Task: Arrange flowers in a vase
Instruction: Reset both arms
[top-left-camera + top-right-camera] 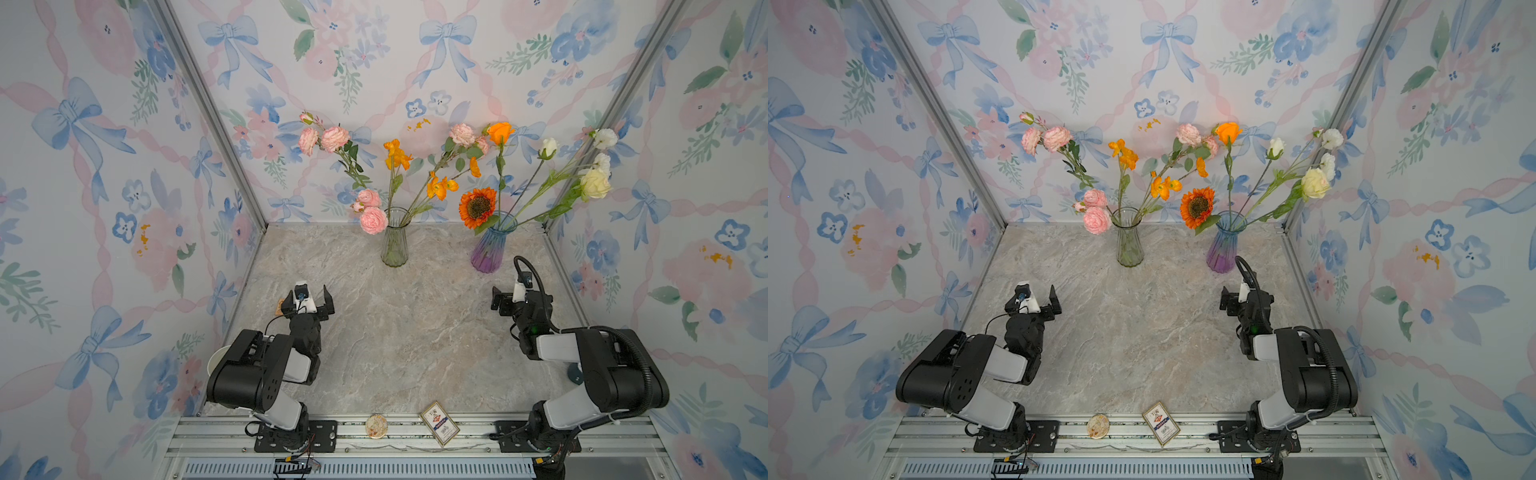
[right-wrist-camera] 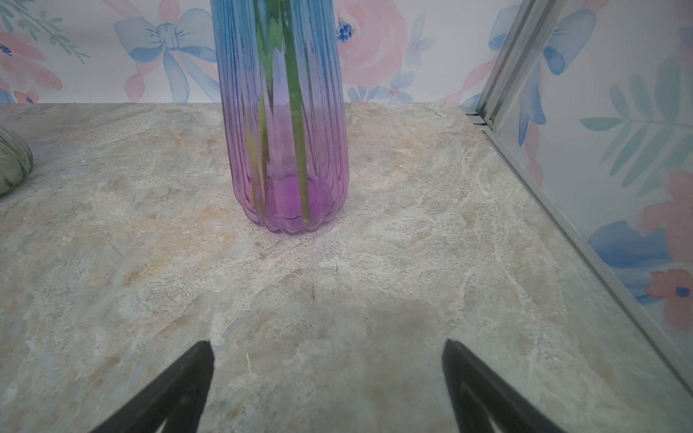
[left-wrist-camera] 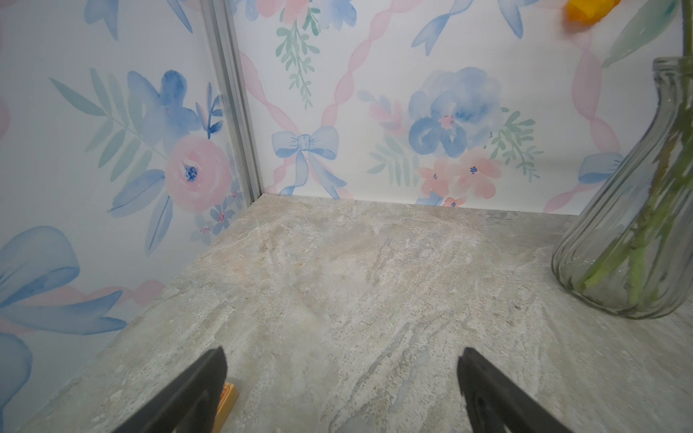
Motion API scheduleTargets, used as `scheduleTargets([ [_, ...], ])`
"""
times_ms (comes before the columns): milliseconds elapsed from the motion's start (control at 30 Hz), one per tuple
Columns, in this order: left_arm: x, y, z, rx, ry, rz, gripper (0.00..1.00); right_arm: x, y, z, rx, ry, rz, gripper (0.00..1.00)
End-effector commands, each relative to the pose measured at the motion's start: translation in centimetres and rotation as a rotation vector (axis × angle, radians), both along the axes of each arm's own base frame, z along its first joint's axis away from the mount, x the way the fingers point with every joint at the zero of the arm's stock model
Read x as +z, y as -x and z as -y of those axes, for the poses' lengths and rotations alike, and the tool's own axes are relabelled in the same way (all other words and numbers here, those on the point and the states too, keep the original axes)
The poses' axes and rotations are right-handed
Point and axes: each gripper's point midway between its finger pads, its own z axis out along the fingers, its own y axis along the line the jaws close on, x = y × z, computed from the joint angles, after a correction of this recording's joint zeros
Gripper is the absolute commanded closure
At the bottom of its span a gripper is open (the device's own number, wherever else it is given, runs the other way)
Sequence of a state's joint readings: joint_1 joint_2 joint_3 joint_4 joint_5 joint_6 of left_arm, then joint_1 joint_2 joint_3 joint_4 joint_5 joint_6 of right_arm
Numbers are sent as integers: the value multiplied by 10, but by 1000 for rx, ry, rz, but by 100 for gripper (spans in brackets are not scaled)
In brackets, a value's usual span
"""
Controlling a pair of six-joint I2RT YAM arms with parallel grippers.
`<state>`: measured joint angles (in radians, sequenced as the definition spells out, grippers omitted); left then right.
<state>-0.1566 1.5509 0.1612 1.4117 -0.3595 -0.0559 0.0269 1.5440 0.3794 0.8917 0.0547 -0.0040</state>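
Left gripper [image 3: 341, 361] & right gripper [image 2: 327, 352] both spread wide, empty; flowers [image 1: 478, 206] sit in clear vase [image 1: 395, 247] ahead of left, purple vase [image 2: 288, 157] just ahead of right, so a careless reach could tip either top-heavy vase.

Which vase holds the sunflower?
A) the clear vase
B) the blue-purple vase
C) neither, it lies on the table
B: the sunflower hangs just over the rim of the blue-purple vase, with its leaf and stem running into that mouth, not into the clear vase.
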Motion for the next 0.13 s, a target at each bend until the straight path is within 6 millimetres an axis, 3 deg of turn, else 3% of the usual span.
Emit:
scheduleTargets([
  [0,-3,-3,-1,7,-7,-13,2,7,-4,-3,-6,4,21,3],
  [100,-2,0,-5,36,-3,-8,2,7,-4,-3,-10,11,23,3],
])
